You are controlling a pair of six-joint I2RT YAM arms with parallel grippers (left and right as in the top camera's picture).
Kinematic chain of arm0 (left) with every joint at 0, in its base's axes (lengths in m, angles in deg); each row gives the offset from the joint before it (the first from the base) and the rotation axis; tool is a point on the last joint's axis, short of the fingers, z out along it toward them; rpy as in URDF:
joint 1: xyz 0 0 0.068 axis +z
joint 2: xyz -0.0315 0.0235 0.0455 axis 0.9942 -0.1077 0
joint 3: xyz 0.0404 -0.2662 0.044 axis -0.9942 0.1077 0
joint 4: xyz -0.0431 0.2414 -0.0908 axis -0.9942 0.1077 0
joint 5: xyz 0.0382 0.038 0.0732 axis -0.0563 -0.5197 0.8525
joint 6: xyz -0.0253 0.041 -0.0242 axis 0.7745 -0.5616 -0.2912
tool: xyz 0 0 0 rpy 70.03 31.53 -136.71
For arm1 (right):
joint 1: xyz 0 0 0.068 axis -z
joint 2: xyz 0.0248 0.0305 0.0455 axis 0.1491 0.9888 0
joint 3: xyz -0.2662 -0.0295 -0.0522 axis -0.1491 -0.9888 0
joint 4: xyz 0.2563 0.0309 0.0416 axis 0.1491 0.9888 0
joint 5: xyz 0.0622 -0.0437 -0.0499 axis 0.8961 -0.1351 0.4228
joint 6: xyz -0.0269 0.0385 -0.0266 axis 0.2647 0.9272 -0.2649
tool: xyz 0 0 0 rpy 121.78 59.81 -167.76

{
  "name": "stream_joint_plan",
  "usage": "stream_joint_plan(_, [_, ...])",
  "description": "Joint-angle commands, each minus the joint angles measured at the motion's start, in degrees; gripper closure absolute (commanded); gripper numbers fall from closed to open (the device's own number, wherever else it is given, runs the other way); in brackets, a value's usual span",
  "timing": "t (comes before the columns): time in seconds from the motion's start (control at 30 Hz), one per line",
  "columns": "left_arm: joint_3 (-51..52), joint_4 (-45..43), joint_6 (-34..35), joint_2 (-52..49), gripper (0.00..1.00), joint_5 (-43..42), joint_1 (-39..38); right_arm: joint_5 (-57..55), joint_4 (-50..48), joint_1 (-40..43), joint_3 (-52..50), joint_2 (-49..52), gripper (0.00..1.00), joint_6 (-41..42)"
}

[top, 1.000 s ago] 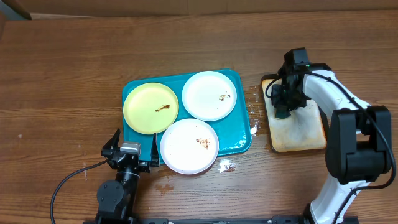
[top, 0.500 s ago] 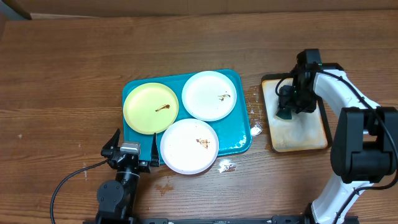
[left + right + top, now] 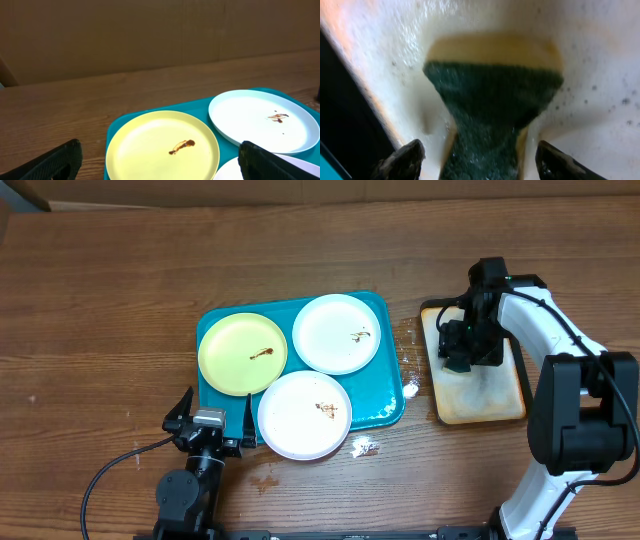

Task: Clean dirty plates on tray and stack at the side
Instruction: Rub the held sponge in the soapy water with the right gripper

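Note:
The teal tray (image 3: 392, 406) holds three plates, each with a small brown smear: a yellow-green plate (image 3: 243, 353) at the left, a white plate (image 3: 337, 332) at the back and a white plate (image 3: 304, 415) at the front, which overhangs the tray's front rim. My left gripper (image 3: 214, 412) is open and empty at the tray's front left corner; its wrist view shows the yellow-green plate (image 3: 162, 145) and the back white plate (image 3: 260, 120). My right gripper (image 3: 458, 352) is open, its fingers (image 3: 480, 160) on either side of a green-topped sponge (image 3: 492, 95) without touching it.
The sponge lies on a small tan black-rimmed tray (image 3: 490, 395), wet and foamy, right of the teal tray. White foam bits (image 3: 365, 447) and droplets (image 3: 408, 385) lie on the wooden table between the two trays. A cardboard wall stands behind the table.
My right arm shifted a little to the right over the tan tray, then slightly back left. The left arm and the plates have not moved.

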Motion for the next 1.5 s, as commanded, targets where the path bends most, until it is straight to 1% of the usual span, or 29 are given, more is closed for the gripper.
stream_joint_plan(0.0, [0.24, -0.15, -1.16, 0.61, 0.0, 0.39, 0.35, 0.59, 0.76, 0.37, 1.55, -2.25, 0.3, 2.19])
stream_joint_plan(0.03, [0.24, -0.15, -1.16, 0.61, 0.0, 0.37, 0.35, 0.81, 1.05, 0.35, 1.55, -2.25, 0.33, 2.34])
stream_joint_plan(0.1, [0.24, -0.15, -1.16, 0.61, 0.0, 0.37, 0.35, 1.2, 1.66, 0.37, 1.55, -2.25, 0.43, 2.38])
stream_joint_plan(0.13, [0.24, -0.15, -1.16, 0.61, 0.0, 0.37, 0.35, 1.2, 1.84, 0.37, 1.51, -2.25, 0.45, 2.36])
stream_joint_plan(0.2, [0.24, -0.15, -1.16, 0.61, 0.0, 0.37, 0.35, 1.4, 2.05, 0.37, 1.51, -2.25, 0.47, 2.36])
stream_joint_plan(0.27, [0.24, -0.15, -1.16, 0.61, 0.0, 0.37, 0.35, 1.42, 2.25, 0.37, 1.51, -2.25, 0.7, 2.6])
stream_joint_plan(0.3, [0.24, -0.15, -1.16, 0.61, 0.0, 0.37, 0.35, 1.42, 2.4, 0.37, 1.51, -2.25, 0.73, 2.67])
stream_joint_plan(0.33, [0.24, -0.15, -1.16, 0.61, 0.0, 0.37, 0.35, 1.42, 2.51, 0.37, 1.51, -2.25, 0.73, 2.84])
stream_joint_plan(0.37, [0.24, -0.15, -1.16, 0.61, 0.0, 0.37, 0.35, 1.42, 2.69, 0.37, 1.51, -2.25, 0.76, 2.84])
stream_joint_plan(0.4, [0.24, -0.15, -1.16, 0.61, 0.0, 0.37, 0.35, 1.4, 2.89, 0.37, 1.49, -2.25, 0.82, 2.84])
stream_joint_plan(0.43, [0.24, -0.15, -1.16, 0.61, 0.0, 0.39, 0.35, 1.38, 2.95, 0.37, 1.49, -2.25, 0.93, 3.04])
stream_joint_plan(0.47, [0.24, -0.15, -1.16, 0.61, 0.0, 0.37, 0.35, 1.38, 2.97, 0.37, 1.49, -2.25, 0.96, 3.34])
stream_joint_plan(0.7, [0.24, -0.15, -1.16, 0.61, 0.0, 0.37, 0.35, 1.36, 2.86, 0.46, 1.46, -2.25, 0.96, 3.63])
stream_joint_plan(0.73, [0.24, -0.15, -1.16, 0.61, 0.0, 0.37, 0.35, 1.33, 2.84, 0.52, 1.46, -2.23, 0.96, 3.65])
stream_joint_plan(0.77, [0.24, -0.15, -1.16, 0.61, 0.0, 0.37, 0.35, 1.33, 2.84, 0.59, 1.46, -2.23, 0.41, 3.65])
stream_joint_plan(0.8, [0.24, -0.15, -1.16, 0.61, 0.0, 0.37, 0.35, 1.22, 2.82, 0.63, 1.46, -2.25, 0.05, 3.58])
stream_joint_plan(0.87, [0.24, -0.15, -1.16, 0.61, 0.0, 0.37, 0.35, 0.7, 2.69, 0.63, 1.46, -2.25, 0.01, 2.91])
stream_joint_plan(1.07, [0.24, -0.15, -1.16, 0.61, 0.0, 0.37, 0.35, 0.79, 0.7, 0.63, 1.46, -2.25, 0.0, 1.86])
stream_joint_plan(1.17, [0.24, -0.15, -1.16, 0.61, 0.0, 0.37, 0.35, 0.81, -0.74, 0.63, 1.46, -2.25, 0.05, 1.66])
stream_joint_plan(1.27, [0.24, -0.15, -1.16, 0.61, 0.0, 0.37, 0.35, 0.98, -2.01, 0.63, 1.46, -2.25, 0.16, 1.68])
stream_joint_plan(1.4, [0.24, -0.15, -1.16, 0.61, 0.0, 0.37, 0.35, 1.2, -3.04, 0.63, 1.46, -2.23, 0.18, 1.7])
stream_joint_plan(1.47, [0.24, -0.15, -1.16, 0.61, 0.0, 0.37, 0.35, 1.22, -3.13, 0.63, 1.46, -2.23, 0.22, 1.75])
